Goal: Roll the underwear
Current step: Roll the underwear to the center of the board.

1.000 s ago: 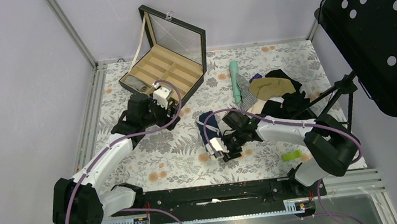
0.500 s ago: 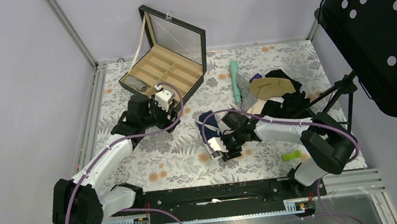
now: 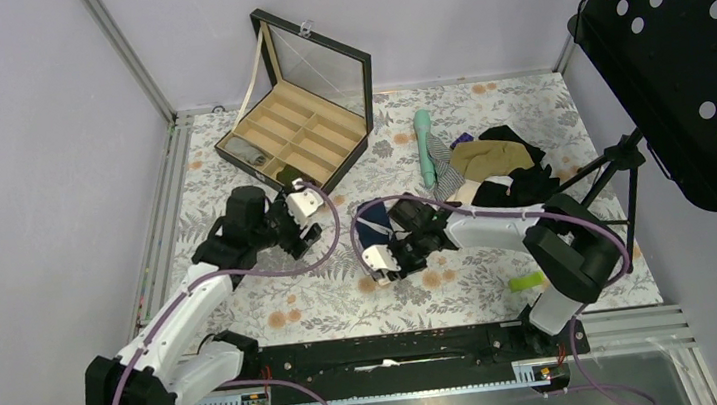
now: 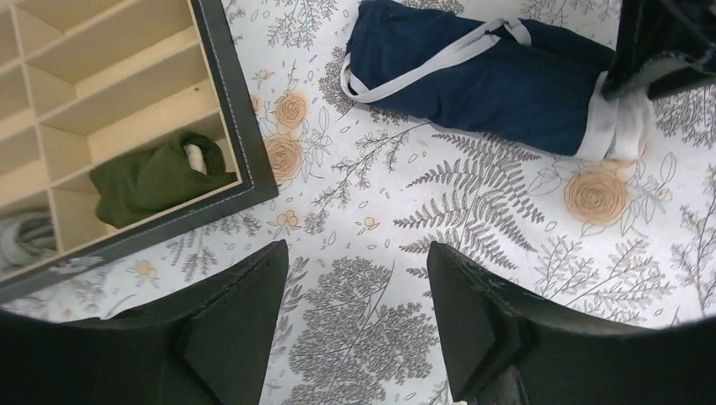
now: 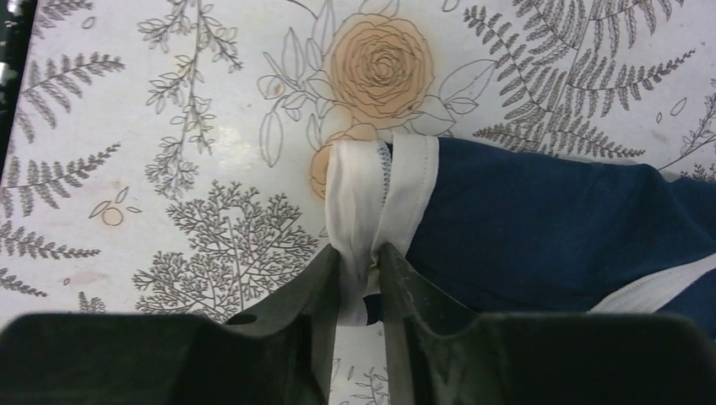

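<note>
The underwear (image 4: 498, 80) is a dark navy bundle with a white waistband, lying on the floral tablecloth in the middle of the table (image 3: 373, 223). In the right wrist view the navy cloth (image 5: 540, 228) stretches off to the right. My right gripper (image 5: 359, 263) is shut on the bunched white waistband at its near end, also visible from above (image 3: 386, 260). My left gripper (image 4: 356, 249) hangs open over bare cloth to the left of the underwear, between it and the box (image 3: 312, 225), with nothing between its fingers.
An open compartment box (image 3: 301, 128) stands at the back left, with a green garment (image 4: 156, 177) in one slot. A pile of tan and black clothes (image 3: 497, 173) and a teal object (image 3: 425, 145) lie at the back right. A black perforated stand (image 3: 690, 47) overhangs the right side.
My right gripper has shut on the white waistband and shifted slightly. My left gripper has moved away from the box, towards the front.
</note>
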Tool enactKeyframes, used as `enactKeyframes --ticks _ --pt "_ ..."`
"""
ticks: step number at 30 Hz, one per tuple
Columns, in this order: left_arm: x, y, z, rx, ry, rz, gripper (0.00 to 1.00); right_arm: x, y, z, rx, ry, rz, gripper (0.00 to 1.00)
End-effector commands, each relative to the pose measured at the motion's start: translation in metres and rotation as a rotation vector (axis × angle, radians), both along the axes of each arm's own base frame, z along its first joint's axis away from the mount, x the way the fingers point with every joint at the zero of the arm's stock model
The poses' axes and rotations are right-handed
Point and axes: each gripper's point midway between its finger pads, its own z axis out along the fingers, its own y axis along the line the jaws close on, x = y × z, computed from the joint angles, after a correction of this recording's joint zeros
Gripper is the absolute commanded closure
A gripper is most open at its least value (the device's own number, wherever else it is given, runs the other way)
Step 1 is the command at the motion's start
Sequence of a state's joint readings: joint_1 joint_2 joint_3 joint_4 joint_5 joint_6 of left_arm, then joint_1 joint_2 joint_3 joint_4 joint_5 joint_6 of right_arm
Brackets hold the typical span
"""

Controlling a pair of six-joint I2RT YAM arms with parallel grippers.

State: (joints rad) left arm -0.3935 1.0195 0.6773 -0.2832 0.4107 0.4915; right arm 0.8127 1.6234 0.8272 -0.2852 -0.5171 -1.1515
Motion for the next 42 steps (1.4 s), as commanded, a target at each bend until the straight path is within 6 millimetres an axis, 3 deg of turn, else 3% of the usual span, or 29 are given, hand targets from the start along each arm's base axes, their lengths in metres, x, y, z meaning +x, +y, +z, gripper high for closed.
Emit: enactKeyframes --ticks 1,4,9,17,22,27,33,42 --pt "-0.008 -0.001 0.016 0.042 -0.130 -0.126 0.31 -0.002 -0.022 -0.025 -0.183 0.036 -0.016 0.74" --pt "-0.018 -0.004 0.020 0.017 -0.144 -0.163 0.31 0.000 -0.009 -0.012 -0.192 0.148 -0.087 0.80" --pt "-0.027 -0.012 0.010 -0.044 -0.085 -0.172 0.32 -0.012 0.017 0.025 -0.152 0.605 -0.197 0.84" --pt "-0.050 -0.047 0.000 -0.076 -0.169 -0.341 0.33 0.005 0.019 0.018 -0.172 0.897 -0.354 0.87" --pt "-0.069 -0.092 -0.022 -0.065 -0.138 -0.494 0.32 0.016 0.027 0.010 -0.187 1.006 -0.418 0.88" --pt "-0.062 -0.122 -0.046 -0.059 -0.126 -0.509 0.32 0.022 0.030 0.004 -0.185 1.053 -0.451 0.88" --pt "-0.045 -0.135 -0.069 -0.017 -0.118 -0.491 0.33 0.025 0.032 0.000 -0.188 1.058 -0.457 0.88" --pt "-0.052 -0.142 -0.093 0.025 -0.122 -0.552 0.38 0.025 0.033 -0.004 -0.198 1.071 -0.468 0.88"
